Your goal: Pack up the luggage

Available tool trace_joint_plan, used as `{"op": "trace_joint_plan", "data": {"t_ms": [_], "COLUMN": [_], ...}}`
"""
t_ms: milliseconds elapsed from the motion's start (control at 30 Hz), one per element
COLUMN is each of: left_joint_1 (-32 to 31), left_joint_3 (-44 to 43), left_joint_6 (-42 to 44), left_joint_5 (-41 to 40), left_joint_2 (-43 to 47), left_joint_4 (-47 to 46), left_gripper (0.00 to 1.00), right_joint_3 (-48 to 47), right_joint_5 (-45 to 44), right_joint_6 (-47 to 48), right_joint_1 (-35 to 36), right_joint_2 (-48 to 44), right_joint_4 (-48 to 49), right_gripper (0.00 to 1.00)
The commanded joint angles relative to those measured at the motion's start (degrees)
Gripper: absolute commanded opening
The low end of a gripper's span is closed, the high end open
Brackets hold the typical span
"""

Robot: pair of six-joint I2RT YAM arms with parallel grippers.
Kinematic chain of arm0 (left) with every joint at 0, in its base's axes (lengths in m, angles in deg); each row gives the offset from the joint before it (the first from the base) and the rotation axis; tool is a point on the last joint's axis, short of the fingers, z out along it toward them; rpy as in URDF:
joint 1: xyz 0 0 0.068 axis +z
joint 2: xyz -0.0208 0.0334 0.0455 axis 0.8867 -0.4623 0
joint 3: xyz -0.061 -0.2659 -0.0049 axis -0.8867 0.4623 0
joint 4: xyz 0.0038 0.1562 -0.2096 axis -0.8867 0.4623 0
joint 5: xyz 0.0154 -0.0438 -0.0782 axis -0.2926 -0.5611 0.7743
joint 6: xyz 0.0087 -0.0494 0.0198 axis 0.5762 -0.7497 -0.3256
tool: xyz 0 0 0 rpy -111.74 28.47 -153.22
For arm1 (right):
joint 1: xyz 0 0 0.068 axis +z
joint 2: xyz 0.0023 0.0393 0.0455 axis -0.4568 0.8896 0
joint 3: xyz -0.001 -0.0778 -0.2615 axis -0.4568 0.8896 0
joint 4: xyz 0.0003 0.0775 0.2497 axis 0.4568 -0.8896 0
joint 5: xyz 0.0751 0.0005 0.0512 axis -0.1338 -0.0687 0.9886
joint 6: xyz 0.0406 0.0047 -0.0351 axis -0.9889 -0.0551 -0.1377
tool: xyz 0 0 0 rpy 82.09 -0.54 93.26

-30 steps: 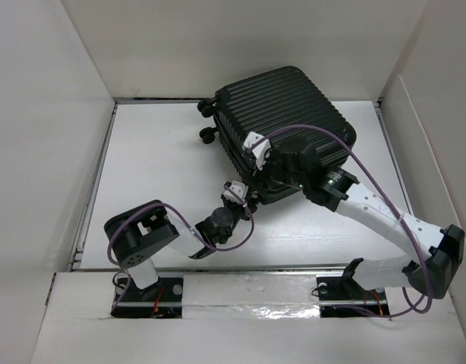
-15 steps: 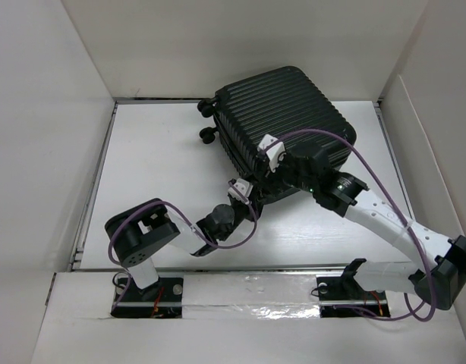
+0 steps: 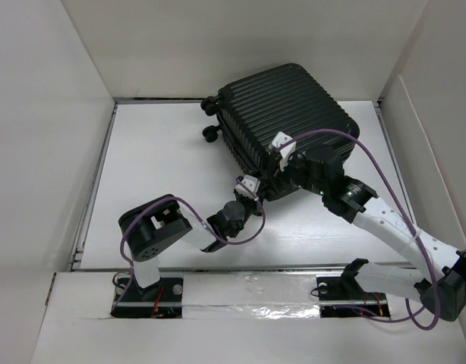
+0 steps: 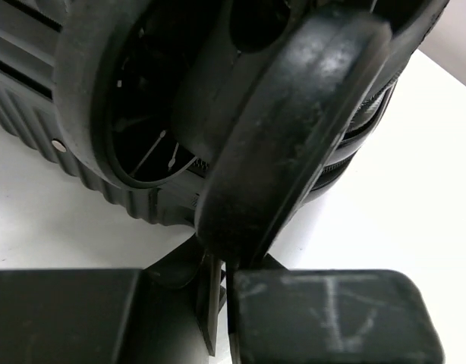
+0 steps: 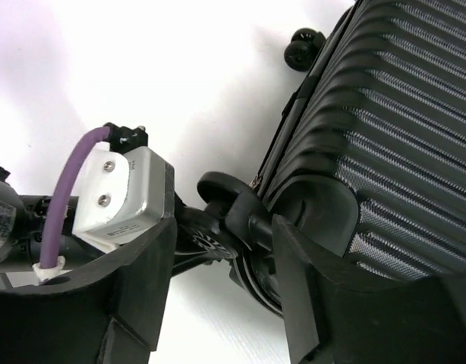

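Top external view: the luggage (image 3: 282, 114), a black ribbed hard-shell suitcase, lies closed on its side on the white table (image 3: 165, 167), toward the far right. Two small wheels stick out on its left end. Both of your arms meet at its near-left corner.

Your left gripper (image 3: 247, 185) is a little above the table, right against the corner wheel (image 4: 294, 121). From the left wrist camera, that wheel fills the frame just above the fingers (image 4: 332, 311), which are closed together with only a hairline between them. The wheel's rim touches their tips; you cannot tell whether it is pinched.

Your right gripper (image 5: 225, 224) hangs over the same corner, jaws apart, with the wheel and its fork showing between the two fingers. They hold nothing.

Your left arm is folded low, forearm running right from its base toward the suitcase. Your right arm stretches wide: its elbow is out at the near right edge, and its forearm angles up and left to the suitcase's near side.
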Motion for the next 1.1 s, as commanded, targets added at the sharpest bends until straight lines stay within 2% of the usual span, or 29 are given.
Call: {"op": "trace_joint_plan", "data": {"t_ms": [0,133,200,267,300,400,667,800,1067], "left_joint_1": [0.7,0.7,0.7,1.3,1.8,3.4,7.0,8.1,11.4], "left_joint_3": [-1.2,-0.4,0.3,1.2,1.5,2.9,5.2,6.6,9.7], "left_joint_6": [2.3,3.8,4.5,3.8,3.6,2.3,0.6,0.5,-0.7], "left_joint_5": [-6.0,-5.9,-5.2,-4.6,-4.0,-3.1,-2.3,-1.5,-0.6], "left_joint_2": [1.7,3.4,4.3,5.3,5.5,5.9,6.0,6.3,7.7], "left_joint_4": [-35.3,-36.3,-36.7,-36.1,-36.0,-35.9,-36.3,-36.0,-36.9], "left_gripper": [0.00,0.00,0.00,0.00,0.00,0.00,0.00,0.00,0.00], "right_joint_3": [1.3,1.2,0.2,-1.3,-2.0,-4.5,-9.4,-13.5,-23.2], "right_joint_5": [-0.3,-2.4,-2.8,-3.9,-3.8,-3.2,-2.1,-3.3,-1.3], "right_joint_6": [-1.5,-1.1,0.2,2.5,3.9,8.3,10.3,14.1,21.8], "right_joint_1": [-0.1,-0.1,-0.1,-0.1,-0.1,-0.1,0.6,2.1,2.7], "right_joint_2": [-1.3,-0.5,0.1,1.8,2.5,4.5,8.5,11.4,23.0], "right_joint_4": [3.7,3.6,2.9,0.8,-0.6,-4.6,-7.0,-9.9,-14.4], "right_gripper": [0.56,0.35,0.31,0.37,0.46,0.63,0.64,0.71,0.76]}}
